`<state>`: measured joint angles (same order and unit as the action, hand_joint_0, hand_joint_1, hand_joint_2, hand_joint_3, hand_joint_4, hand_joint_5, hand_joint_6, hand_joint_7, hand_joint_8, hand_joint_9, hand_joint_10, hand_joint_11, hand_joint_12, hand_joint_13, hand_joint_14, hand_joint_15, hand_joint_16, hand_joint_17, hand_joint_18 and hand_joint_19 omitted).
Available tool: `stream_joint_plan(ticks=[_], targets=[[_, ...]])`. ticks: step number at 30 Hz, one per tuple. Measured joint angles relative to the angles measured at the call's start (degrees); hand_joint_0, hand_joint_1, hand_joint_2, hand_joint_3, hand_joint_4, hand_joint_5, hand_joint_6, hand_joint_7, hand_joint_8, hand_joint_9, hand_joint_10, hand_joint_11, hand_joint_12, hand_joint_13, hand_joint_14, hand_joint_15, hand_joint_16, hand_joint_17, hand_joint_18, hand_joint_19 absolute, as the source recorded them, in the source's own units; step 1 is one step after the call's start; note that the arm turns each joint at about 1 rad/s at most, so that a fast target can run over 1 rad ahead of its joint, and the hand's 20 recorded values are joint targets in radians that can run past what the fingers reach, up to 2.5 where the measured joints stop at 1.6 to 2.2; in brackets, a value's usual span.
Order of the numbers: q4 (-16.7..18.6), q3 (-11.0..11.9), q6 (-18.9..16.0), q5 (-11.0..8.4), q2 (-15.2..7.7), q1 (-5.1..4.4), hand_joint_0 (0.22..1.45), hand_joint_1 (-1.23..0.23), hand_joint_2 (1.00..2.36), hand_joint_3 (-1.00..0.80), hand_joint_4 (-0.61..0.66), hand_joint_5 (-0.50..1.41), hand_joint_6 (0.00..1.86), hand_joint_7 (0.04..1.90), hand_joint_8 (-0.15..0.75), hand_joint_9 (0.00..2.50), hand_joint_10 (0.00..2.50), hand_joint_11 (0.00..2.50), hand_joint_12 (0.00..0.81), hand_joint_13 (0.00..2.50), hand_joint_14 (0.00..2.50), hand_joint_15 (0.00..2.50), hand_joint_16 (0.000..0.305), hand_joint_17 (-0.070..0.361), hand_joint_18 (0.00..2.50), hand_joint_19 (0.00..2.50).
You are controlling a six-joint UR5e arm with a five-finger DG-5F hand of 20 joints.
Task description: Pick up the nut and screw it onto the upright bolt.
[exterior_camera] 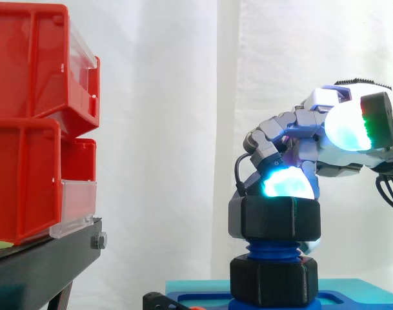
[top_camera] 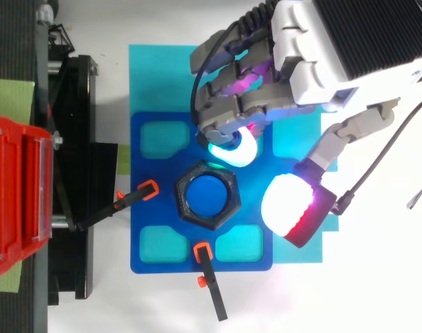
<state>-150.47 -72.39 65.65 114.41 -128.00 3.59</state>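
Observation:
A black hex nut (exterior_camera: pixel 274 218) sits on top of the upright blue threaded bolt (exterior_camera: pixel 273 248). From above, the nut's ring (top_camera: pixel 188 208) surrounds the bolt's blue end (top_camera: pixel 206 194). My hand (top_camera: pixel 314 55) reaches in from the upper right with bent fingers. One cyan-glowing fingertip (top_camera: pixel 235 148) rests at the nut's far upper-right edge, on its top rim in the side view (exterior_camera: pixel 286 184). The thumb's white pad (top_camera: pixel 289 205) hangs to the right of the nut, clear of it. Nothing is pinched between thumb and fingers.
The bolt stands in a blue base plate (top_camera: pixel 145 201) on a cyan mat (top_camera: pixel 155 76), with a second black collar (exterior_camera: pixel 273 281) at its foot. Two orange-tipped black clamps (top_camera: pixel 136 198) (top_camera: pixel 211 281) hold the plate. Red bins (exterior_camera: pixel 28 129) on a black stand (exterior_camera: pixel 48 258) fill the left.

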Motion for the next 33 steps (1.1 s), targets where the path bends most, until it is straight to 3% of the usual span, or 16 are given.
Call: stream_joint_plan(ticks=[3,4,6,13,18,21,25,28,33], targets=[[-0.1,0.4,0.0,0.02,0.0,0.02,0.51,-0.23,1.00,-0.50,0.14,0.05,0.50,1.50,0.256,1.44,0.00,0.04,0.264,0.93,0.00,0.00,0.028,0.063,0.71,0.21],[-0.2,0.6,0.0,0.02,0.0,0.04,0.51,-0.23,1.00,-0.50,0.16,0.04,0.50,1.45,0.259,1.41,0.00,0.05,0.270,0.91,0.00,0.00,0.029,0.064,0.68,0.20],[-0.6,1.3,-0.1,0.02,0.0,0.04,0.50,-0.22,1.00,-0.50,0.24,-0.02,0.51,1.18,0.279,1.32,0.00,0.04,0.286,0.85,0.00,0.00,0.031,0.069,0.63,0.20],[-4.9,5.5,-0.1,0.46,0.0,0.07,0.49,-0.22,1.00,-0.50,0.21,-0.11,0.50,0.78,0.260,1.11,0.00,0.00,0.299,0.76,0.00,0.00,0.035,0.079,0.58,0.21],[-8.2,9.5,0.0,0.82,0.0,0.14,0.49,-0.21,1.00,-0.50,0.21,-0.10,0.50,0.71,0.253,1.10,0.00,0.00,0.294,0.73,0.00,0.00,0.036,0.081,0.55,0.21],[-8.5,10.6,0.0,1.77,-0.1,-0.01,0.49,-0.21,1.00,-0.50,0.21,-0.11,0.50,0.68,0.246,1.09,0.00,0.00,0.295,0.72,0.00,0.00,0.036,0.082,0.54,0.20],[-6.4,10.3,-0.1,3.02,-0.1,-0.66,0.49,-0.20,1.00,-0.50,0.20,-0.11,0.50,0.66,0.241,1.05,0.00,0.00,0.292,0.71,0.00,0.00,0.037,0.082,0.53,0.21],[-3.7,8.8,-0.3,3.23,-0.1,-1.33,0.49,-0.20,1.00,-0.50,0.20,-0.11,0.50,0.66,0.243,1.04,0.00,0.00,0.295,0.70,0.00,0.00,0.037,0.082,0.52,0.21],[2.5,4.3,-2.5,2.99,-0.1,-2.67,0.49,-0.20,1.00,-0.50,0.20,-0.11,0.50,0.66,0.244,1.03,0.00,0.00,0.296,0.70,0.00,0.00,0.037,0.082,0.52,0.21]])
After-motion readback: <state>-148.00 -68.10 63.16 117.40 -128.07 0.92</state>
